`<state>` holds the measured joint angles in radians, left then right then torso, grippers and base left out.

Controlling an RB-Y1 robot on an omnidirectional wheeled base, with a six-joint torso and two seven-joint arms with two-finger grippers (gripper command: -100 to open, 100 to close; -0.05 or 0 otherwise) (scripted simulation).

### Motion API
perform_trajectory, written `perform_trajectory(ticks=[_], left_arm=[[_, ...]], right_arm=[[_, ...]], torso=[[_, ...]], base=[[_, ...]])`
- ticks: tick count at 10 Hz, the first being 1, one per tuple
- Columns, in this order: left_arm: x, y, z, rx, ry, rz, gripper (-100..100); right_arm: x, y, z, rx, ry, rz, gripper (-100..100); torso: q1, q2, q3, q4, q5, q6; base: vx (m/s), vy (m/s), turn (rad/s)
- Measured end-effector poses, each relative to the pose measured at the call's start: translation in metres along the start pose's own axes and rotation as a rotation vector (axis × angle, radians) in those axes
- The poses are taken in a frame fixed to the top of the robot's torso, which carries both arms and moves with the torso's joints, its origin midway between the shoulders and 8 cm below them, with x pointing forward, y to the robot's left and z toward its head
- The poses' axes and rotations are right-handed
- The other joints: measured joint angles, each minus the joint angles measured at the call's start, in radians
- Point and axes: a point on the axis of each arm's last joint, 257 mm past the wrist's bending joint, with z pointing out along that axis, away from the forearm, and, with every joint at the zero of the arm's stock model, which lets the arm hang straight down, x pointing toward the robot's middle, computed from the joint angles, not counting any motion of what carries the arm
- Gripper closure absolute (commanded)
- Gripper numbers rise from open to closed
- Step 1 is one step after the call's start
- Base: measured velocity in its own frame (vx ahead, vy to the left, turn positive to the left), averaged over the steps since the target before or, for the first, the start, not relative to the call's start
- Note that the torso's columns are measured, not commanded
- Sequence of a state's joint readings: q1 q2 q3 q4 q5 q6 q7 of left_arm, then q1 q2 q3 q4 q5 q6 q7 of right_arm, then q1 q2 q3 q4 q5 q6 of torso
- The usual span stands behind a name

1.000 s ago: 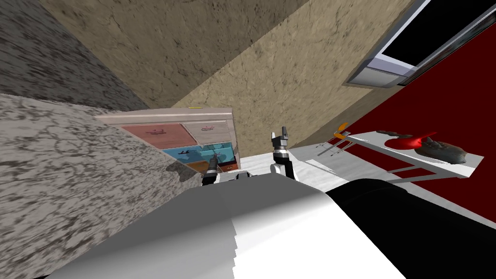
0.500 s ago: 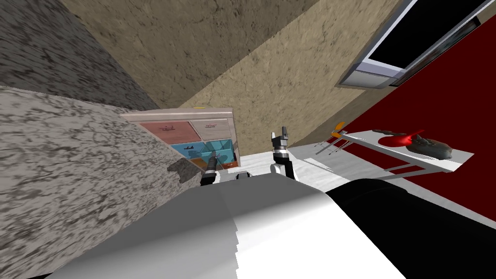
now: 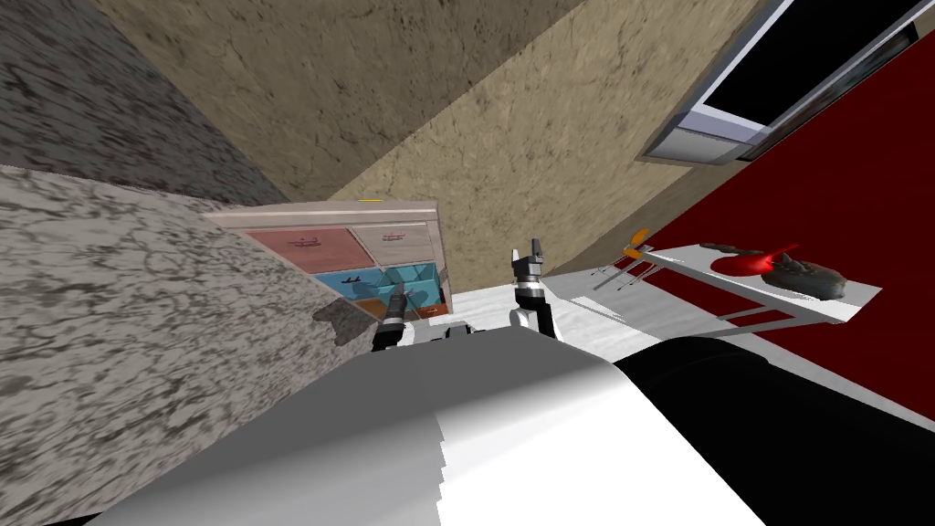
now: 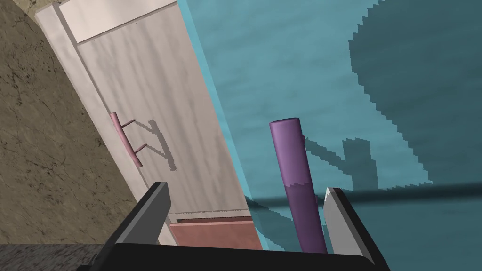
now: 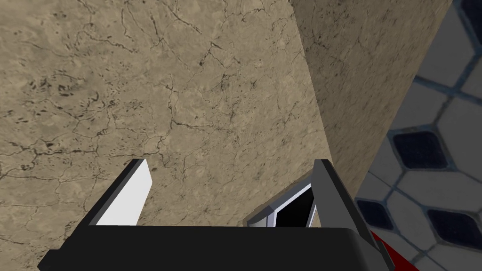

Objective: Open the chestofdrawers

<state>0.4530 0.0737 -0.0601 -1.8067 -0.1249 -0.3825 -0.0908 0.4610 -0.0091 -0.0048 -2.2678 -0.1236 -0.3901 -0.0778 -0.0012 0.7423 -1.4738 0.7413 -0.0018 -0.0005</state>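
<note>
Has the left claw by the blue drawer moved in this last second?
Yes, slightly. Against the right edge of the chest of drawers, steady in the head view, the left gripper has drifted leftward. Its open fingers straddle the purple handle.

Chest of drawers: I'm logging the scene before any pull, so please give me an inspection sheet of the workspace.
Surface: chest of drawers, with pink, beige, teal and orange fronts.
Job's things: teal drawer front stands proud of the beige drawer front; its purple handle is upright in the wrist view.
Clutter: white table carrying dark objects and a red one.
Grippers: left gripper open, straddling the purple handle; right gripper open, raised to the chest's right.
Cables: nothing seen.
Surroundings: tan walls; window showing a black area.
</note>
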Motion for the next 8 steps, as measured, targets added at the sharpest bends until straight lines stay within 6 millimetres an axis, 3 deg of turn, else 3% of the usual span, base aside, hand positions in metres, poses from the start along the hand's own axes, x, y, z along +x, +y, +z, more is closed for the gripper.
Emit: perform_trajectory(ticks=[2,3,8], left_arm=[[-0.0025,-0.0058,-0.0012,-0.017,0.000,-0.002,-100],[-0.0022,-0.0041,-0.0020,-0.024,0.001,-0.003,0],[-0.0013,0.0028,-0.0047,-0.042,0.003,-0.004,0]], right_arm=[[0.0000,0.0000,0.0000,0.000,0.000,0.000,0],[0.0000,0.0000,0.0000,0.000,0.000,0.000,0],[0.0000,0.0000,0.0000,0.000,0.000,0.000,0]], torso=[[-0.002,0.004,0.002,0.004,-0.003,-0.001],[-0.002,0.003,0.002,0.002,-0.002,0.000],[0.001,-0.004,-0.002,-0.003,0.001,0.001]], base=[[-0.006,-0.001,-0.011],[0.000,0.000,0.000],[0.000,0.000,0.000]])
